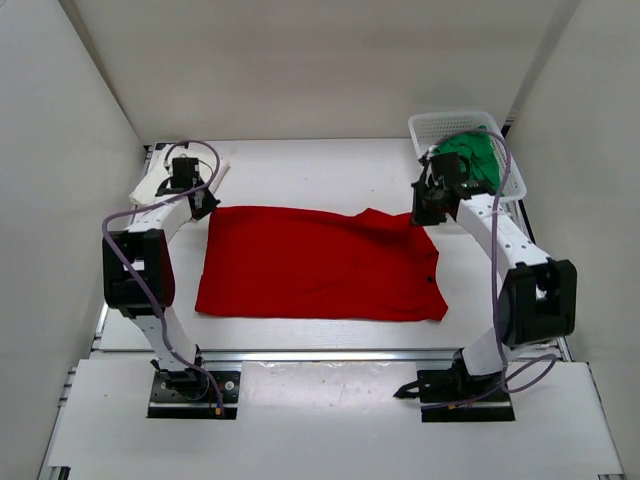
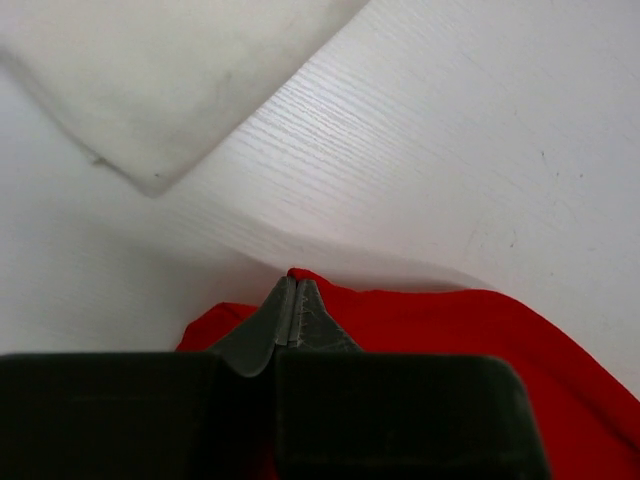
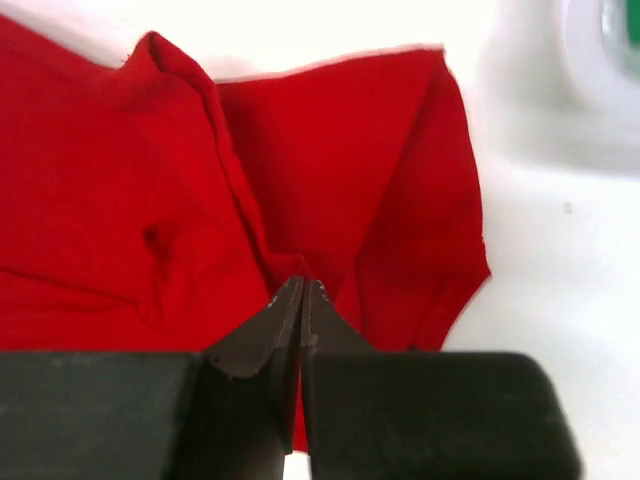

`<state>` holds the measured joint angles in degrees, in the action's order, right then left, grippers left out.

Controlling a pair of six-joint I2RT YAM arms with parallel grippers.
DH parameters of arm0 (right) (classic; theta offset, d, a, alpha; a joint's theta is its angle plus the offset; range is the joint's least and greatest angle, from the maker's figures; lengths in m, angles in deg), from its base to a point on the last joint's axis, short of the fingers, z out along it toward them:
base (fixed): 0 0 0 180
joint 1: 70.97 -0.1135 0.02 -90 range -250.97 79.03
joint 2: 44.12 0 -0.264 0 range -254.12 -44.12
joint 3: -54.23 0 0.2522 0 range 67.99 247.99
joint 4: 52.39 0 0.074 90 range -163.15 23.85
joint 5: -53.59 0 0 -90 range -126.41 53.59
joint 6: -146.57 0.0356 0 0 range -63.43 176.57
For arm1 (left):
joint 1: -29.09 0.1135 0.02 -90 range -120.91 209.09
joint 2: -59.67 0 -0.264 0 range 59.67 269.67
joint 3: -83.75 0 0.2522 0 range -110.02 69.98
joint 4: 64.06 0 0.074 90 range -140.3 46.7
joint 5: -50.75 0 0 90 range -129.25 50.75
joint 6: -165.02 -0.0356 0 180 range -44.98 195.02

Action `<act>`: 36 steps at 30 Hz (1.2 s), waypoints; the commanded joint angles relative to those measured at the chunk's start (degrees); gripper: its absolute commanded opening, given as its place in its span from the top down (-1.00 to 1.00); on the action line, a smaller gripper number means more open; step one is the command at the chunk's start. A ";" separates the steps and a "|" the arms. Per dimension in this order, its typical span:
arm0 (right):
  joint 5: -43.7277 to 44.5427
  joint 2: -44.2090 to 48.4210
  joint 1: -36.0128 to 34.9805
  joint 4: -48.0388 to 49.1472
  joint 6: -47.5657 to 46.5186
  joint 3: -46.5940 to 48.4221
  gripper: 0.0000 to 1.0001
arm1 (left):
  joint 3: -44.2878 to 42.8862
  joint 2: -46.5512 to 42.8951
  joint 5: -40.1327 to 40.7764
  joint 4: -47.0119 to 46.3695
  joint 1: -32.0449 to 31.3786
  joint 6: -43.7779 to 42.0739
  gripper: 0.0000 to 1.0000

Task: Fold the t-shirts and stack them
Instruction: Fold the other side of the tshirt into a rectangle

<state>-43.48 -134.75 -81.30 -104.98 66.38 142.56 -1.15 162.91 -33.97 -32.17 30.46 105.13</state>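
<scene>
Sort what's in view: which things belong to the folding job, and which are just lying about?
Job: bright red cloth t-shirt, spread out in the middle; green cloth t-shirt, bunched, far right; white cloth t-shirt, far left.
Lying about: white plastic mesh basket, holding the green one.

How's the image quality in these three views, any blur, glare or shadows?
Top external: sharp and evenly lit, the red t-shirt crisp. Left wrist: the white t-shirt is blurred, a shadow crosses the table. Right wrist: the far edge is blown out, the basket and green t-shirt out of focus.
</scene>
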 commanded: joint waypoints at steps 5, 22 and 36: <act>1.45 12.58 0.75 7.10 2.76 -11.36 1.00 | 4.77 -8.58 -0.53 -1.43 1.44 -1.46 1.00; 5.23 32.79 -1.80 7.19 9.87 -35.36 1.00 | 21.56 -21.32 -12.46 -3.18 10.48 1.70 0.94; 5.23 41.59 -1.35 12.10 12.52 -40.38 0.65 | 30.62 -35.63 -15.57 -9.60 11.92 8.92 0.17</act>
<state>-40.40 -93.94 -80.80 -96.46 79.12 99.17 30.00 132.71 -49.76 -37.44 44.16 112.47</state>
